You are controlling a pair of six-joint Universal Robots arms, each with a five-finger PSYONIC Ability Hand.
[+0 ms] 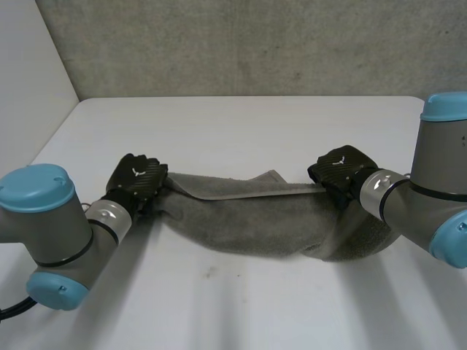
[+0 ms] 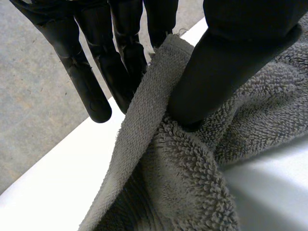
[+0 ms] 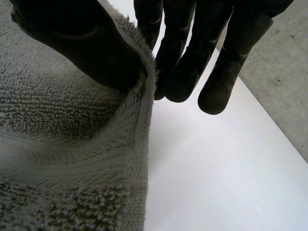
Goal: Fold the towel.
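The towel [image 1: 248,222] runs lengthwise from the left hand [image 1: 136,179], pinching one end, to the right hand [image 1: 339,169], pinching the other.

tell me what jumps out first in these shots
A grey towel is strung across the middle of the white table, its upper edge pulled straight and the rest sagging below it. The left hand pinches one end and the right hand the other, each with its thumb pressed against its fingers over the towel's edge.
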